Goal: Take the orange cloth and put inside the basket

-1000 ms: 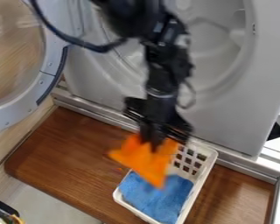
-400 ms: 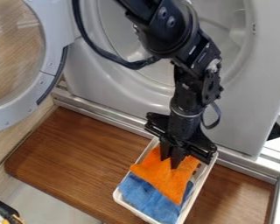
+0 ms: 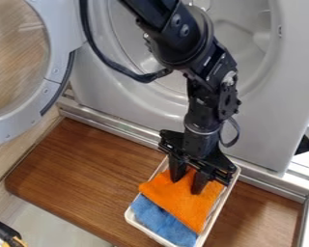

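- In the basket (image 3: 215,216), orange cloth (image 3: 183,205) lies spread over a blue cloth (image 3: 156,219), one corner at the rim
- Claw (image 3: 187,185) parted, fingers set apart just above or on the fabric
- Cloth looks light, limp, hard to damage; best pinched at a raised fold mid-piece
- Basket walls close around the claw; machine front (image 3: 267,130) right behind, open door (image 3: 54,72) off to one side

Laundry area, washer (image 3: 263,128), open round door (image 3: 54,72)

1 open round door (image 3: 59,72), white appliance (drum visible), brown wooden board (image 3: 79,169)
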Robot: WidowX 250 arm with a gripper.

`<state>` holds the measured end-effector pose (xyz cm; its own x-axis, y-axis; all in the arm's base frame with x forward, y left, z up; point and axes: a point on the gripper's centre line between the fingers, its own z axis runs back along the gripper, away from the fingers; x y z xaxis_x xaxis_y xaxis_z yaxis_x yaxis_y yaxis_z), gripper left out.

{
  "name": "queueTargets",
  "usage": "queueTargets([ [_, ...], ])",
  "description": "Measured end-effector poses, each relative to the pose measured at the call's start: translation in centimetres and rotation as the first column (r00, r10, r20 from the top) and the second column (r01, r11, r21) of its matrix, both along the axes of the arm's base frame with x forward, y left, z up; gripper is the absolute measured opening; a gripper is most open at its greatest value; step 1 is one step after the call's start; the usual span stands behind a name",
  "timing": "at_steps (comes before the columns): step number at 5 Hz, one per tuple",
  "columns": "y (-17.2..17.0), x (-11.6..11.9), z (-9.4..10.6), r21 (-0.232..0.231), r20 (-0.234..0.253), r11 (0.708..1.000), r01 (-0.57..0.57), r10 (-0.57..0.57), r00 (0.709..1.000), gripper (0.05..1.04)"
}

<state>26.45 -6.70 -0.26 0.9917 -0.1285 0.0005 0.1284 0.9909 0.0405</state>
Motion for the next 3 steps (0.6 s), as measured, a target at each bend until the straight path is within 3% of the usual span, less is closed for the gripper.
queueTargets([
  [1,0.1,-0.6,-0.3,-0.017,-0.018,1.000,0.001,-0.002,1.000,0.926],
  [2,0.0,-0.6,1.4,-0.038,0.026,0.999,0.022,-0.021,0.999,1.008],
  [3,-0.1,-1.0,2.3,-0.053,0.045,0.998,0.043,-0.041,0.998,1.003],
])
